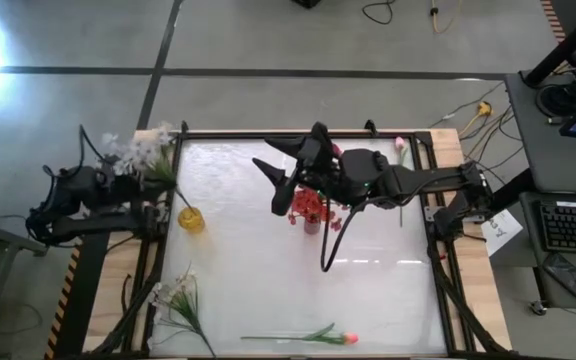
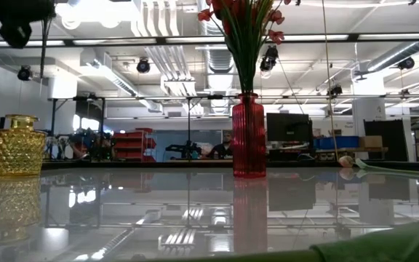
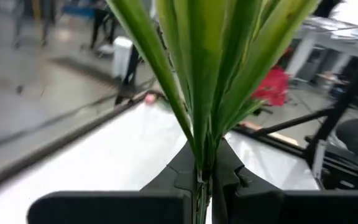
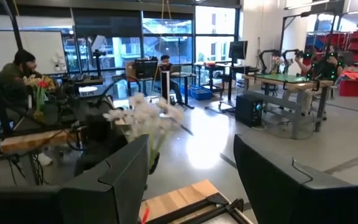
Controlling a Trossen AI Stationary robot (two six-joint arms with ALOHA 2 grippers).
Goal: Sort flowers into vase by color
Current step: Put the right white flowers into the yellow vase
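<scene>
While both arms hang over the desk, the scene reads from left to right as follows.

Left gripper [image 1: 136, 172]: at the desk's left edge near the far corner, jaws clamped together on the green stems of a white flower spray [image 1: 140, 150]; the left wrist view shows the stems [image 3: 204, 93] rising straight out from between the closed jaws.

Yellow vase [image 1: 191, 219]: upright on the desk just inside the left edge, near the left gripper; in the low view it is a faceted amber glass vase [image 2: 17, 148] with nothing in it.

Second white spray [image 1: 176, 296]: lying flat near the desk's near-left corner.

Pink-bud flower [image 1: 313, 337]: lying flat along the near edge, bud pointing right.

Red vase [image 1: 311, 224]: upright about mid-desk, holding red flowers [image 1: 308, 206]; the low view shows the ribbed red glass [image 2: 249, 137] with green stems standing in it.

Right gripper [image 1: 286, 170]: above the desk just beyond the red vase toward the far edge, jaws apart and holding nothing; the right wrist view shows the two dark fingers [image 4: 114, 180] spread with open space between.

Another pink bud [image 1: 400, 144]: lying by the far-right corner.
</scene>
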